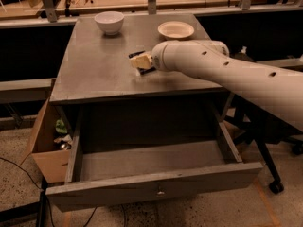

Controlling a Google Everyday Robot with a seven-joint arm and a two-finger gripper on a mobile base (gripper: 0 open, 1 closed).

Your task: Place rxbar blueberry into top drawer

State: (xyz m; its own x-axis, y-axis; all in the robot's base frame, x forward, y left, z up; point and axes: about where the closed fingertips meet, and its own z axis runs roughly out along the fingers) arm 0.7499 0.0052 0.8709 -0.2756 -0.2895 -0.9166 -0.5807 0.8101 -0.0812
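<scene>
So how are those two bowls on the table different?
The deep bowl has tall sides; the shallow bowl is flat and wide, almost a plate. The deep bowl looks whiter, the shallow bowl creamier. The shallow bowl sits nearer the gripper, which is low over the table in front of them. Both are round and upright.

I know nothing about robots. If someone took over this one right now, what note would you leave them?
Gripper: low over the table, right at the rxbar blueberry; whether it grips the bar cannot be told.
Bar: on the tabletop, mostly hidden under the gripper, in front of the shallow dish.
Top drawer: already pulled open below the table's front edge, bar not in it.
Left: grip and lift the bar, carry it forward and down, and release it in the drawer.
</scene>
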